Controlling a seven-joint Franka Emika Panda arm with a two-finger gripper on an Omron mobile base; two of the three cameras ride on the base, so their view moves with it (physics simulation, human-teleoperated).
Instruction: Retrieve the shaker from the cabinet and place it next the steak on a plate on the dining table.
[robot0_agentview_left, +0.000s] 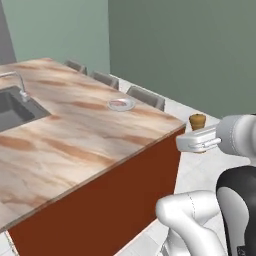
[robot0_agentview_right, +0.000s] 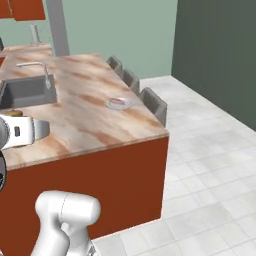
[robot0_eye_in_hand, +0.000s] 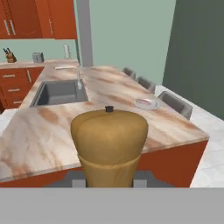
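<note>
My gripper (robot0_agentview_left: 198, 135) is shut on the tan wooden shaker (robot0_agentview_left: 197, 121), holding it upright in the air in front of the near edge of the dining table (robot0_agentview_left: 75, 135). In the hand view the shaker (robot0_eye_in_hand: 109, 142) stands big between the dark fingertips (robot0_eye_in_hand: 78, 182). The light-grey plate (robot0_agentview_left: 121, 104) with the pinkish steak (robot0_agentview_left: 119, 103) lies near the table's far right edge, well beyond the shaker. I see the same plate (robot0_agentview_right: 119, 103) in the right base view and the plate (robot0_eye_in_hand: 145, 103) in the hand view. Reddish-brown wall cabinets (robot0_eye_in_hand: 39, 17) hang far back left.
A grey sink (robot0_agentview_left: 12, 107) with a silver tap (robot0_agentview_left: 17, 82) is set into the table's left part. Grey chairs (robot0_agentview_right: 152, 102) line the far side. Light tiled floor (robot0_agentview_right: 210, 165) opens to the right. A back counter with drawers (robot0_eye_in_hand: 15, 85) stands behind.
</note>
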